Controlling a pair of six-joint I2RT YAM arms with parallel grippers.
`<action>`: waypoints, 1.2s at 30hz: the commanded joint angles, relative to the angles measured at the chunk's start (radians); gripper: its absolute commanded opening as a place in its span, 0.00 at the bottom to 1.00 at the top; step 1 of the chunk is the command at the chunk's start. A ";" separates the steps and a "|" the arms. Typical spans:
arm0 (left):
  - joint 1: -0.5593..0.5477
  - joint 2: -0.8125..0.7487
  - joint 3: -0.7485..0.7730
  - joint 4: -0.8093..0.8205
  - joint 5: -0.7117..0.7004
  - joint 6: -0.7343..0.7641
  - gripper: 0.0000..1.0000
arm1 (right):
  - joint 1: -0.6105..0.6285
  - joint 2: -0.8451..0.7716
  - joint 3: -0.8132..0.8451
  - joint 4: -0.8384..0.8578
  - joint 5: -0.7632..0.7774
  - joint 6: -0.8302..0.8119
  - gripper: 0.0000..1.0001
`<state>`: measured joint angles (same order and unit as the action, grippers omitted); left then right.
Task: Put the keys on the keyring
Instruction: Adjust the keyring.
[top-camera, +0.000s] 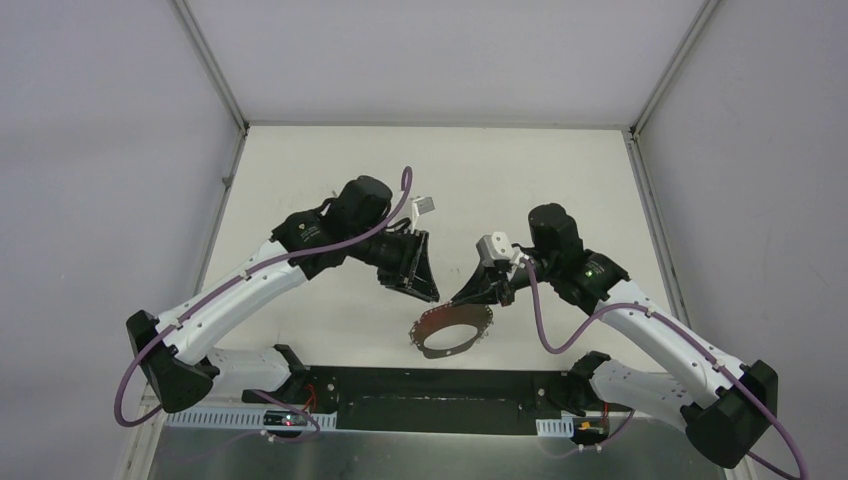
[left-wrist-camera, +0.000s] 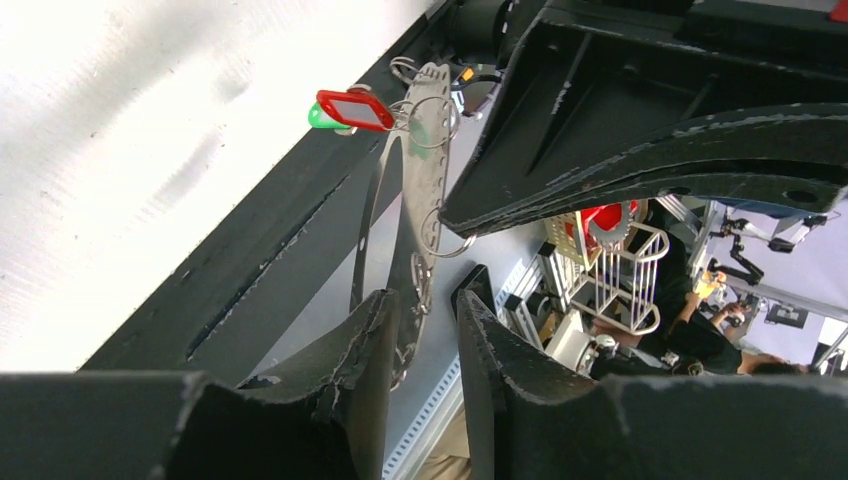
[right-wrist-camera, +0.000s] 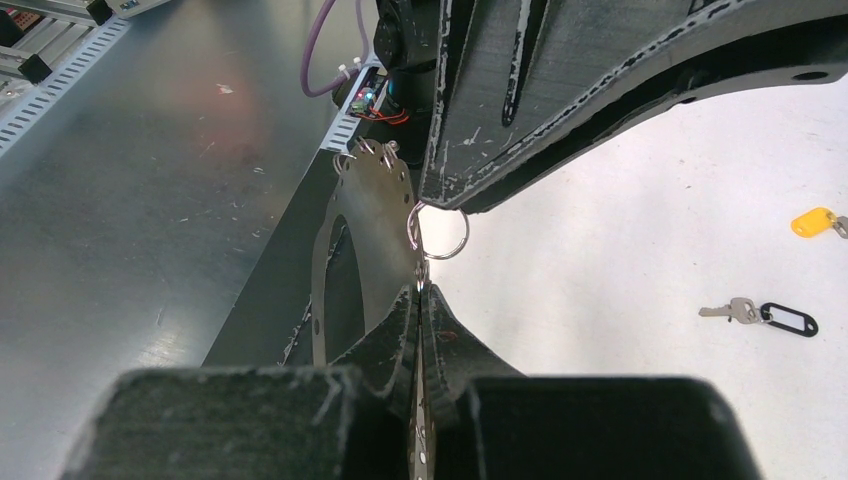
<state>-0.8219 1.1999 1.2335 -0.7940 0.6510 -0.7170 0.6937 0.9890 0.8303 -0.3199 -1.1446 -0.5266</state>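
Note:
The keyring (top-camera: 452, 328), a flat silvery oval band with small holes, hangs by its edge from my right gripper (top-camera: 472, 296). In the right wrist view my right gripper (right-wrist-camera: 420, 290) is shut on the keyring's rim (right-wrist-camera: 375, 215), just under a small split ring (right-wrist-camera: 440, 232). In the left wrist view the keyring (left-wrist-camera: 418, 165) carries a green tag (left-wrist-camera: 320, 118) and a red tag (left-wrist-camera: 354, 109) at its far end. My left gripper (left-wrist-camera: 425, 305) is slightly open at the keyring, with the keyring's edge showing between its fingers. A key with a black tag (right-wrist-camera: 762, 316) and a yellow tag (right-wrist-camera: 812, 222) lie on the table.
The black base rail (top-camera: 430, 385) runs along the near table edge under the keyring. White walls enclose the table on three sides. The two grippers (top-camera: 425, 268) are close together above the table's near middle.

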 joint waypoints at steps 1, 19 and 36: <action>-0.012 0.014 0.060 0.006 -0.026 0.011 0.29 | 0.007 -0.001 0.048 0.013 -0.023 -0.020 0.00; -0.023 -0.240 -0.025 0.315 -0.178 0.387 0.35 | 0.013 0.025 0.043 0.154 0.111 0.263 0.00; -0.131 -0.338 -0.232 0.613 0.013 0.884 0.39 | 0.018 0.023 0.012 0.263 0.164 0.404 0.00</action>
<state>-0.9257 0.8703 1.0016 -0.2176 0.5842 -0.0879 0.7052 1.0183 0.8249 -0.1295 -0.9802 -0.1547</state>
